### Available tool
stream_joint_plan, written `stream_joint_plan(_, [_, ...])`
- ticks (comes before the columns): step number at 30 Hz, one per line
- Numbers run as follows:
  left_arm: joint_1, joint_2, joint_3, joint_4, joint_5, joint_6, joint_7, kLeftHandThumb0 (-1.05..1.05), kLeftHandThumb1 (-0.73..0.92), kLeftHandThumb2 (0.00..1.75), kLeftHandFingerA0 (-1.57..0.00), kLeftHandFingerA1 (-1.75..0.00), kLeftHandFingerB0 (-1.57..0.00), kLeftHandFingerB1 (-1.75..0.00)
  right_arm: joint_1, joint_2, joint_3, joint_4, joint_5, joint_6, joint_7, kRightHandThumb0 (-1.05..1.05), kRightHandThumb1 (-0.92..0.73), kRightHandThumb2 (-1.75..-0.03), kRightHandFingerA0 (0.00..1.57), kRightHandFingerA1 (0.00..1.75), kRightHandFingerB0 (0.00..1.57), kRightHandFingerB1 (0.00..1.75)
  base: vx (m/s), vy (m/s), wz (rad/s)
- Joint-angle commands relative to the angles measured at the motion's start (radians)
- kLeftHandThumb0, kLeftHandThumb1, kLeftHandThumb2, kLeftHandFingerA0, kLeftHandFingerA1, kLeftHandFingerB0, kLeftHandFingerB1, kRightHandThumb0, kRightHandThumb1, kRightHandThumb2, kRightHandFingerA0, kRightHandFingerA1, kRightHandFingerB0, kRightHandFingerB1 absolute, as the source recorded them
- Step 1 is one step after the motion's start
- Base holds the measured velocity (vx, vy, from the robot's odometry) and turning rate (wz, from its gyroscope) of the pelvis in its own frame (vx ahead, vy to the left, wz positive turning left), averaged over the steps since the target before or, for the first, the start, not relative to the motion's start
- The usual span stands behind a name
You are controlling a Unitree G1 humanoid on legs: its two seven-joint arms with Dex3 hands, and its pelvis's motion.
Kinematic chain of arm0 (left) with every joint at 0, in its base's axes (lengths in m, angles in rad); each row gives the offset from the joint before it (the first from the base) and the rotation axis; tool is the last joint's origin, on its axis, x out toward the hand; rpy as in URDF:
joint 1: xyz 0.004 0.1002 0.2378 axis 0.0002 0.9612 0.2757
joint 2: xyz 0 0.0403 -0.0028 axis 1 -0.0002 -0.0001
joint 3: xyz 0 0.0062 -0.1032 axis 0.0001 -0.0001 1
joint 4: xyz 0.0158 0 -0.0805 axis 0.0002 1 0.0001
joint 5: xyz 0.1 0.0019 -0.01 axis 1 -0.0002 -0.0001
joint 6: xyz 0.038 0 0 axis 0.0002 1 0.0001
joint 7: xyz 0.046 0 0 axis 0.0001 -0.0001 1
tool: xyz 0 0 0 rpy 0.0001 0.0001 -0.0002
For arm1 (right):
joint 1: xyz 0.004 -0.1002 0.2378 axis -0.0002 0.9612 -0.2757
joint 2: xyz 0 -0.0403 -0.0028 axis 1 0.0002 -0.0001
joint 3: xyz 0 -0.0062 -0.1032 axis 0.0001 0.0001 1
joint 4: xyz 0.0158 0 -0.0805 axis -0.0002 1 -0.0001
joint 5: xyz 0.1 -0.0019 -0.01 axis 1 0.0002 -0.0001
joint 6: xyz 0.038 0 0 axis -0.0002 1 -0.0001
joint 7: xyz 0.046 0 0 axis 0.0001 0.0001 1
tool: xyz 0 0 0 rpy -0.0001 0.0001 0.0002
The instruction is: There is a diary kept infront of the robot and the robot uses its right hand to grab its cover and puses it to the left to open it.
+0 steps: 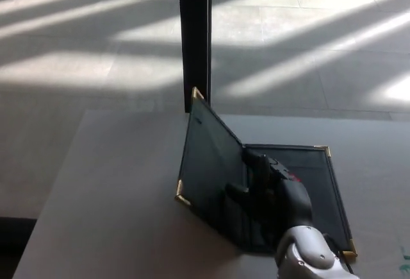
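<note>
Opening step, mid-swing: right hand (269,186), finger state unclear, presses diary (307,183) cover (208,163) past vertical; next, push left till flat on bench (115,183).

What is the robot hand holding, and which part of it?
The right robot hand presses against the inside of the diary's cover, pushing it left. Whether its fingers actually grip the cover cannot be told.

A pale grey table (115,189) carries a dark diary (269,183); its gold-cornered cover is tilted leftward, half open.
</note>
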Motion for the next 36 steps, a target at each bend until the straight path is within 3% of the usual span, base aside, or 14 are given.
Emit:
stream_joint_plan(1, [-0.015,0.029,-0.010,0.016,0.006,0.003,0.011,-0.82,0.92,1.60,-0.67,-1.25,-0.17,-0.93,-0.186,-0.068,0.032,0.156,-0.156,0.012,0.063,-0.64,-0.73,-1.18,0.46,0.71,0.14,0.50,0.04,0.003,0.07])
stream_joint_plan(2, [-0.014,0.029,-0.013,0.015,0.007,0.000,0.009,-0.82,0.92,1.60,-0.66,-1.25,-0.36,-1.05,-0.217,-0.087,0.048,0.183,-0.178,0.021,0.069,-0.77,-0.92,-0.73,0.44,0.62,0.33,0.48,0.00,0.000,0.00])
stream_joint_plan(4, [-0.021,0.033,-0.010,0.015,0.001,0.002,0.010,-0.83,0.92,1.60,-0.67,-1.26,-0.29,-1.01,-0.247,-0.111,0.070,0.229,-0.206,0.009,0.089,-0.74,-0.72,-1.07,0.46,0.68,0.31,0.56,0.00,0.000,0.00])
stream_joint_plan(6, [-0.029,0.040,-0.014,0.018,0.003,0.005,0.007,-0.84,0.92,1.61,-0.68,-1.28,-0.26,-1.00,-0.263,-0.138,0.100,0.269,-0.237,-0.013,0.116,-0.76,-0.71,-1.07,0.46,0.68,0.31,0.57,0.00,0.000,0.00])
stream_joint_plan(7, [-0.030,0.039,-0.015,0.014,0.004,0.007,0.007,-0.85,0.92,1.61,-0.73,-1.31,-0.34,-1.04,-0.264,-0.142,0.105,0.276,-0.243,-0.017,0.116,-0.77,-0.91,-0.67,0.51,0.68,0.36,0.48,0.00,0.000,0.00])
stream_joint_plan(10, [-0.033,0.039,-0.024,0.008,0.011,0.006,0.012,-0.84,0.92,1.60,-0.82,-1.34,-0.35,-1.04,-0.259,-0.166,0.172,0.287,-0.296,-0.001,0.129,-0.76,-0.92,-0.67,0.52,0.66,0.40,0.48,0.00,0.000,0.00])
stream_joint_plan(11, [-0.035,0.045,-0.030,0.013,0.016,0.009,0.006,-0.83,0.92,1.60,-0.59,-1.21,-0.27,-0.99,-0.248,-0.184,0.226,0.298,-0.331,-0.013,0.162,-0.75,-0.74,-1.09,0.47,0.70,0.37,0.59,0.00,0.000,0.00])
stream_joint_plan(14, [-0.043,0.048,-0.037,0.014,0.019,0.013,0.022,-0.86,0.92,1.61,-0.73,-1.30,-0.33,-1.03,-0.234,-0.184,0.257,0.306,-0.348,-0.004,0.164,-0.75,-0.87,-0.66,0.56,0.65,0.46,0.51,0.00,0.000,0.00])
stream_joint_plan(18, [-0.060,0.057,-0.039,0.015,0.011,0.015,0.012,-0.86,0.92,1.62,-0.71,-1.30,-0.20,-0.97,-0.213,-0.139,0.251,0.323,-0.347,0.042,0.130,-0.79,-0.91,-0.67,0.49,0.67,0.37,0.48,0.00,0.000,0.00])
stream_joint_plan(19, [-0.062,0.059,-0.042,0.022,0.012,0.009,0.000,-0.85,0.92,1.61,-0.59,-1.22,-0.13,-0.91,-0.212,-0.115,0.244,0.336,-0.343,0.060,0.119,-0.77,-0.71,-1.08,0.49,0.71,0.36,0.58,0.00,0.000,0.00])
stream_joint_plan(20, [-0.068,0.062,-0.048,0.027,0.017,0.007,0.004,-0.85,0.92,1.61,-0.70,-1.27,-0.16,-0.92,-0.216,-0.097,0.248,0.350,-0.362,0.068,0.104,-0.78,-0.92,-0.67,0.64,0.95,0.46,0.51,0.00,0.000,0.00])
stream_joint_plan(25, [-0.086,0.069,-0.064,0.033,0.019,0.009,0.020,-0.85,0.92,1.61,-0.75,-1.30,-0.24,-0.98,-0.242,-0.037,0.246,0.418,-0.394,0.036,0.119,-0.78,-0.92,-0.72,0.50,0.62,0.41,0.47,0.00,0.000,0.00])
stream_joint_plan(31, [-0.092,0.069,-0.072,0.036,0.013,0.008,0.008,-0.86,0.92,1.61,-0.74,-1.31,-0.26,-0.99,-0.247,0.027,0.238,0.446,-0.420,0.026,0.136,-0.75,-0.92,-0.73,0.53,0.83,0.43,0.58,0.00,0.000,0.00])
stream_joint_plan(36, [-0.091,0.079,-0.066,0.054,0.008,0.004,0.003,-0.86,0.92,1.61,-0.61,-1.23,-0.13,-0.91,-0.284,-0.003,0.161,0.417,-0.417,0.070,0.152,-0.76,-0.92,-0.75,0.48,0.68,0.41,0.52,0.00,0.000,0.00])
